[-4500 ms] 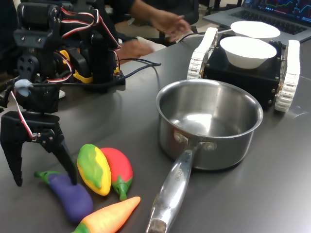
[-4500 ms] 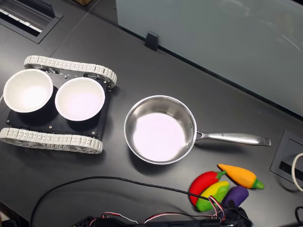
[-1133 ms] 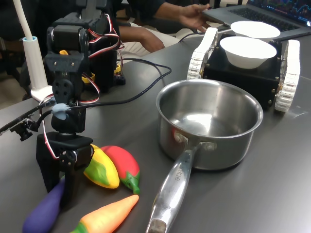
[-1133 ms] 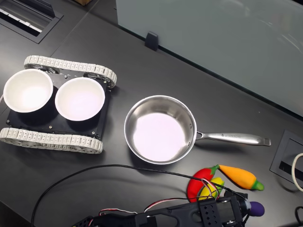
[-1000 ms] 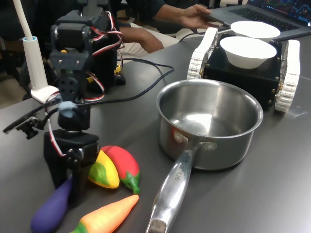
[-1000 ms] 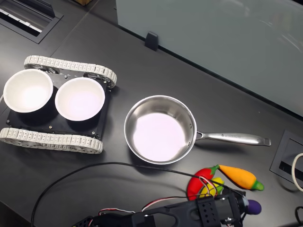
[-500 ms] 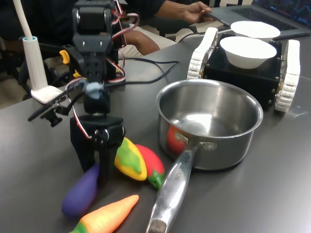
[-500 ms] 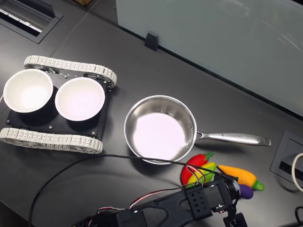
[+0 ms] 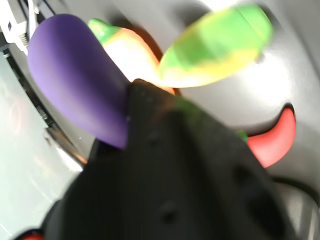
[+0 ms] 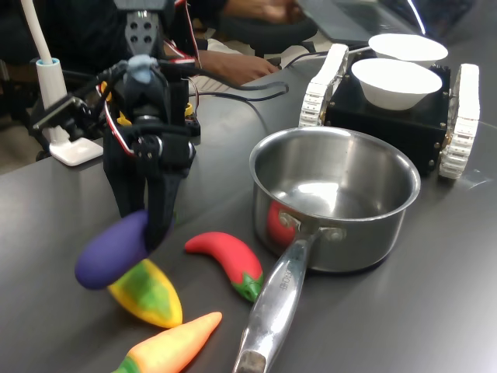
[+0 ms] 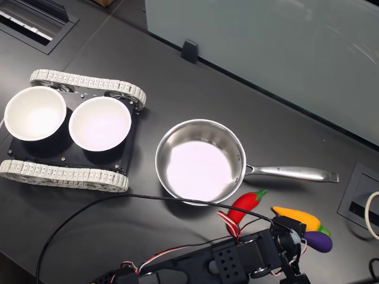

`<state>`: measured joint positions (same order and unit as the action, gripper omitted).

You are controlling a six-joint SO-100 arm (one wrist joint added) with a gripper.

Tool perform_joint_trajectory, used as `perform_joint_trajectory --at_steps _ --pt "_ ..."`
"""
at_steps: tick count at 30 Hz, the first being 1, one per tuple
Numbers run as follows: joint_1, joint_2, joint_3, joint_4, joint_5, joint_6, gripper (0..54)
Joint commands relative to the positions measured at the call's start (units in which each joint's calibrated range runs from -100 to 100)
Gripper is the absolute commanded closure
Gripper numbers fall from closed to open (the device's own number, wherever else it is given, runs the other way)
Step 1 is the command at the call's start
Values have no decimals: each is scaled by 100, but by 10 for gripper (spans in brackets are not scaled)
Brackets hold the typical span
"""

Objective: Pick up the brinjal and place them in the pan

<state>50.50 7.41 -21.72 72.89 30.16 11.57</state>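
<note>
First exterior view shows the claw (image 10: 146, 221) closed on the brinjal (image 10: 114, 250), pinching it near its upper end, so the purple body hangs clear of the table (image 10: 435, 311), above the yellow-green pepper (image 10: 147, 294). Its long axis slopes down from the jaws toward the first exterior view's lower left, the free rounded end pointing away from the pan (image 10: 334, 194).

The relation that matters: the pan lies toward the first exterior view's right of the claw, with the red chilli (image 10: 227, 260) on the table between them and the carrot (image 10: 172, 347) nearer the camera. In the second exterior view the brinjal (image 11: 318, 239) sits far to the right, just past the carrot (image 11: 298, 218), and the pan (image 11: 200, 161) is well to the left with its handle (image 11: 290, 173) pointing right, toward the vegetables.

My judgement: the carry must travel to the first exterior view's right, across the red chilli, and rise above the rim, and because the brinjal trails away from the pan, the claw has to pass well over the bowl before its low end clears the near wall. The wrist view shows the brinjal (image 9: 75, 80) pressed against a dark finger (image 9: 165, 165).
</note>
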Motion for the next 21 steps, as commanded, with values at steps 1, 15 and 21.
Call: perform_joint_trajectory --at_steps 1,15,21 --pt "-15 -956 5 -342 -127 -31 534" --pt "-726 -2204 795 -504 -972 -23 534" --pt "-1024 -2845 1231 -700 -1275 -23 534"
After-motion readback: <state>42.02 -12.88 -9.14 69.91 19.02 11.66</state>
